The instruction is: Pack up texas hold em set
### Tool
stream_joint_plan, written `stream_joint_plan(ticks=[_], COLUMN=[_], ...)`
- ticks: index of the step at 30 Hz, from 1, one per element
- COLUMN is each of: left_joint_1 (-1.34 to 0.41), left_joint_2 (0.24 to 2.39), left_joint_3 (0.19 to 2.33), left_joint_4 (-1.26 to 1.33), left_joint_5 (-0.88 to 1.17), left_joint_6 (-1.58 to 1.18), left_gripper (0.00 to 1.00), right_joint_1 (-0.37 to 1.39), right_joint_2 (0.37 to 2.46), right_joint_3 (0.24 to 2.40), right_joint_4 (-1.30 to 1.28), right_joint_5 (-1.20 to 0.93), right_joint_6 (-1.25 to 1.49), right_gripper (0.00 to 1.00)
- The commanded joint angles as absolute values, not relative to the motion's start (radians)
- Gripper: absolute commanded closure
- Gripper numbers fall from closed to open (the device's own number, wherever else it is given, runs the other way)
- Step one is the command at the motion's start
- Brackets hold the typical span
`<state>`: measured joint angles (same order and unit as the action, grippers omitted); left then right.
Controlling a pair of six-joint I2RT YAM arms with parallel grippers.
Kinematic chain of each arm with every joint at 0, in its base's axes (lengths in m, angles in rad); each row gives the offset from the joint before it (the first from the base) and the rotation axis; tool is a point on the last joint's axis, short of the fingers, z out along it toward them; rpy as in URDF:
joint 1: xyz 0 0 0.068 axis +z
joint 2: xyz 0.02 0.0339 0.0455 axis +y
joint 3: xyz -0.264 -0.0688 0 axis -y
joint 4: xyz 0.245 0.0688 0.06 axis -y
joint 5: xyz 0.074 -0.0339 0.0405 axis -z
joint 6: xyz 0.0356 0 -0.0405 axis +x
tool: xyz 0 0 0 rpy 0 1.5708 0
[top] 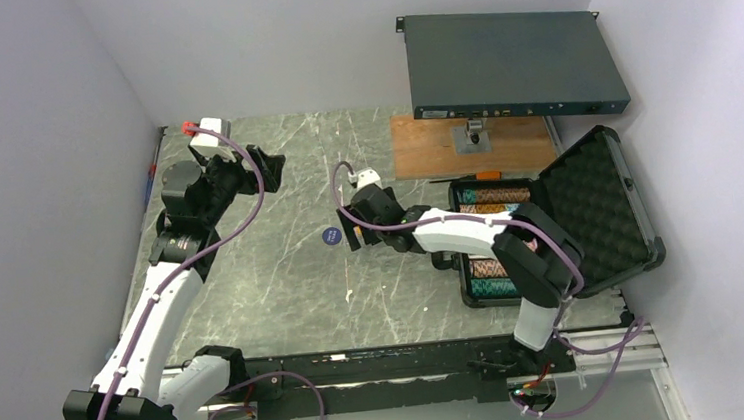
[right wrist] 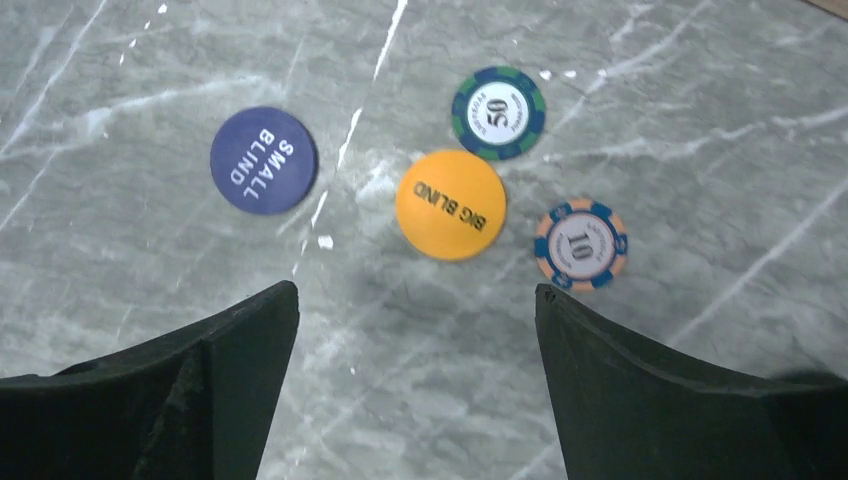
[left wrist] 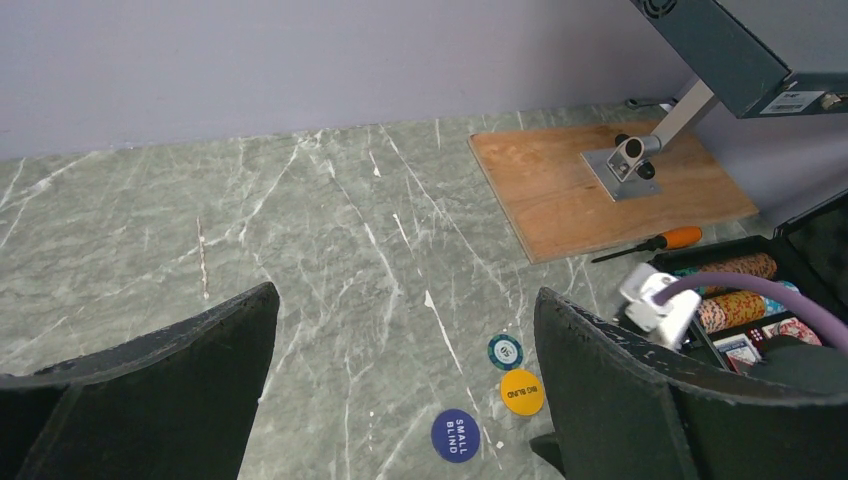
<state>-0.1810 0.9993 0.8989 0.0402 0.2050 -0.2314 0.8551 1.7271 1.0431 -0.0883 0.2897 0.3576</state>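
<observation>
Grey marble tabletop (top: 284, 287) lay under the right gripper (right wrist: 415, 292), jaws spread empty above the yellow button (right wrist: 450, 204); the left gripper (left wrist: 407, 292) gaped empty too.

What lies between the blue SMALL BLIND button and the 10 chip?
The yellow BIG BLIND button, shown in the right wrist view.

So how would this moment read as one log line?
right claw: open near yellow button | left claw: open, empty | case: lid open
</observation>
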Motion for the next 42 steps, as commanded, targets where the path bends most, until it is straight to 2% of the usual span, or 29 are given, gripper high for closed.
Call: stream_joint_plan(ticks=[1,4,12,20,23,29,42], left_joint_1=[-0.176,-0.175,-0.174,-0.173,-0.173,-0.173,-0.173], left_joint_2=[0.990,0.991,0.999,0.996,0.997,0.998,0.997], left_joint_3=[0.942,0.943,0.943,0.940,0.942,0.943,0.942], left_joint_4=[0.079,0.080,0.083,0.085,0.084,0.084,0.085], left_joint_5=[0.208,0.216,0.233,0.229,0.233,0.232,0.232], left_joint_6=[-0.240,-0.246,-0.254,-0.253,-0.255,-0.254,-0.255], left_gripper=[0.01,0.01,0.01,0.01,0.01,0.01,0.01], right_joint_1=[0.849,0.851,0.851,0.848,0.847,0.835,0.809], right_joint_2=[1.796,1.824,1.875,1.908,1.923,1.934,1.963], right_joint_3=[1.132,1.139,1.167,1.192,1.203,1.198,1.201], right_joint_4=[-0.058,-0.053,-0.067,-0.071,-0.074,-0.056,-0.034], right_joint_5=[0.251,0.249,0.275,0.333,0.339,0.320,0.285], right_joint_6=[0.342,0.330,0.291,0.283,0.279,0.289,0.296], right_gripper=[0.15,0.25,0.33,0.33,0.28,0.26,0.27])
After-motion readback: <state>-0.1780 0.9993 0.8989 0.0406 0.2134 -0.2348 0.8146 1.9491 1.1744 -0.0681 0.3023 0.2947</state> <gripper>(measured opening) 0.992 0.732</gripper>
